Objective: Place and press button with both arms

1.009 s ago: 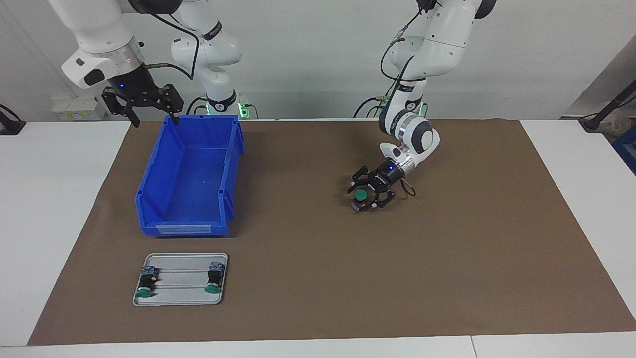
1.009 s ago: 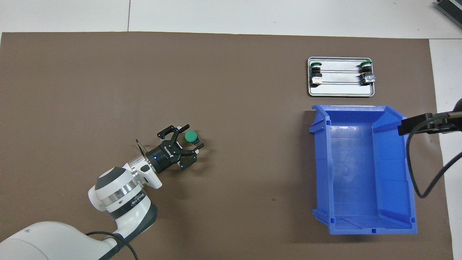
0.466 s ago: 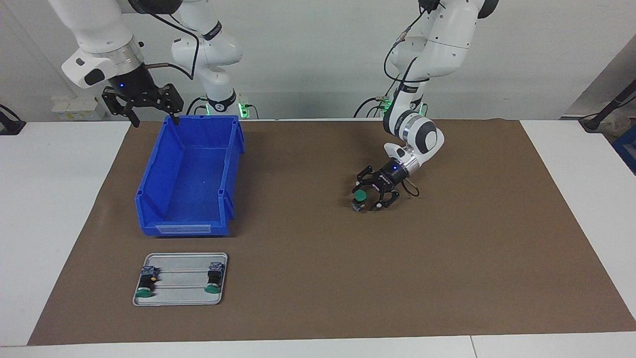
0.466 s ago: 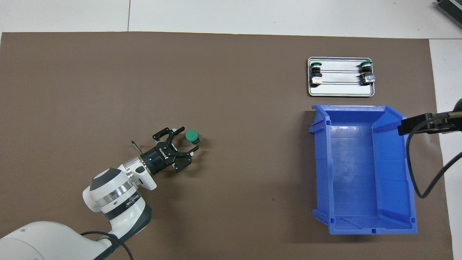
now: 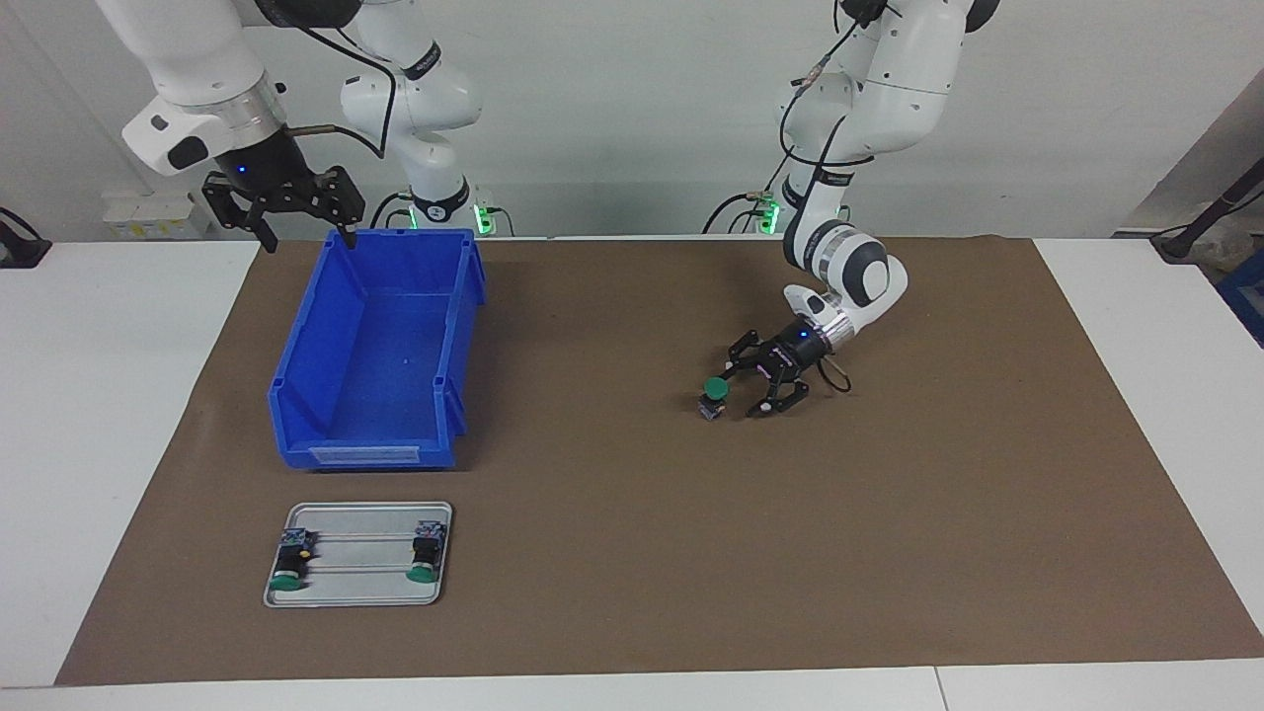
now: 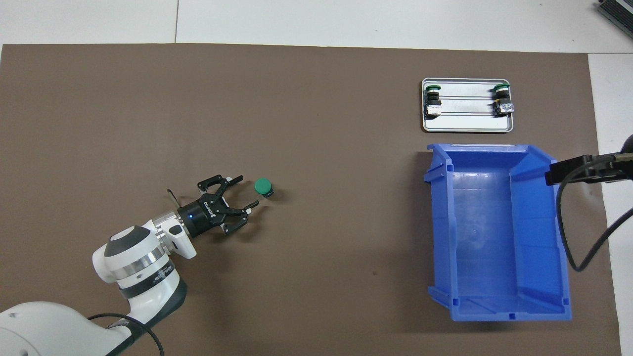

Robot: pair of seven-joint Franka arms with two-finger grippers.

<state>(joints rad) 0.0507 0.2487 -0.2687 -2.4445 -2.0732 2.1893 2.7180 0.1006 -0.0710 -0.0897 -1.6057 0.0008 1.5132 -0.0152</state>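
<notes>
a standing button that a stray nudge could topple

our left hand (image 5: pixel 749 388) sits low just beside the button (image 5: pixel 713 393), fingers apart and holding nothing. the button stands upright on the brown mat (image 5: pixel 632 553), green cap up, mid-table. we judge that a fingertip could catch it and tip it. our right hand (image 5: pixel 296 229) waits with its fingers apart above the blue bin (image 5: pixel 296 365); a slanted press could knock the button over.

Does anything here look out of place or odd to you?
One button stands alone on the brown mat, green cap up, just off the open left gripper. Two others lie on their sides in the metal tray. The blue bin holds nothing.
</notes>
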